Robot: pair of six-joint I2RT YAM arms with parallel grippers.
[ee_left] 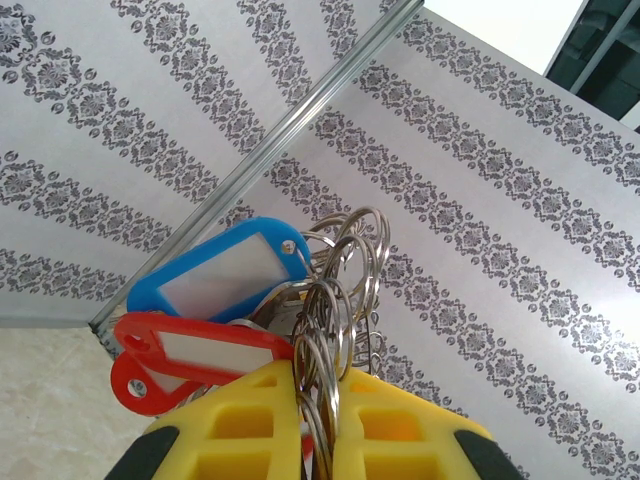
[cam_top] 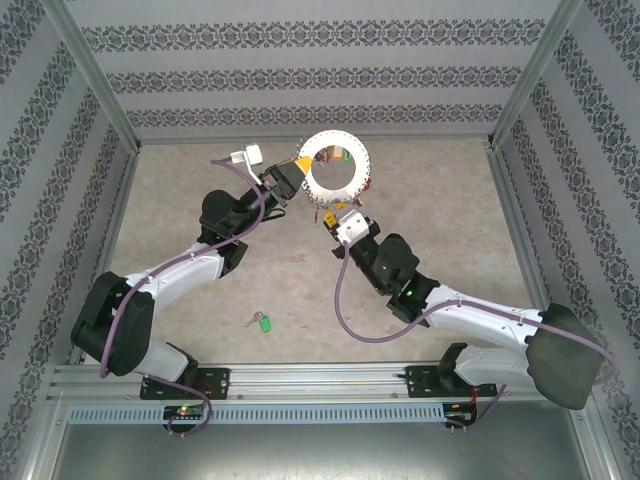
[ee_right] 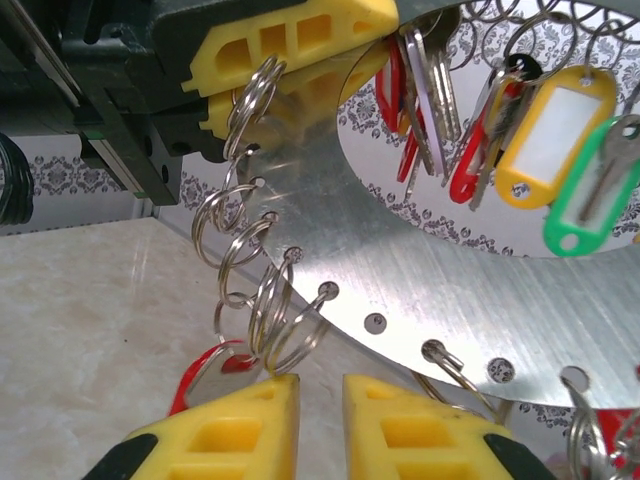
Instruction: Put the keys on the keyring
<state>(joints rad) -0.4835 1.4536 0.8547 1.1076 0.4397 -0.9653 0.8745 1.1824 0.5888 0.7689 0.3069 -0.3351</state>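
Top external view, left to right: the green-tagged key [cam_top: 262, 322] lies loose on the table [cam_top: 450, 260], well apart from the work. Further back, the left gripper [cam_top: 285, 180] is clamped on the left rim of the keyring [cam_top: 330, 188]. The left wrist view shows its yellow fingers [ee_left: 250, 430] closed there among split rings [ee_left: 340, 290], beside a blue tag [ee_left: 225, 270].

Just right of that, the right gripper [cam_top: 345, 222] sits at the ring's near edge. In the right wrist view its fingers [ee_right: 420, 430] stand narrowly apart just below one split ring [ee_right: 300, 335]. A red tag [ee_right: 215, 370] peeks out beside one finger; I cannot tell whether that key is pinched.

The step in hand looks like threading the red-tagged key. The next move calls for a fine nudge onto a ring coil while the left grip stays firm.
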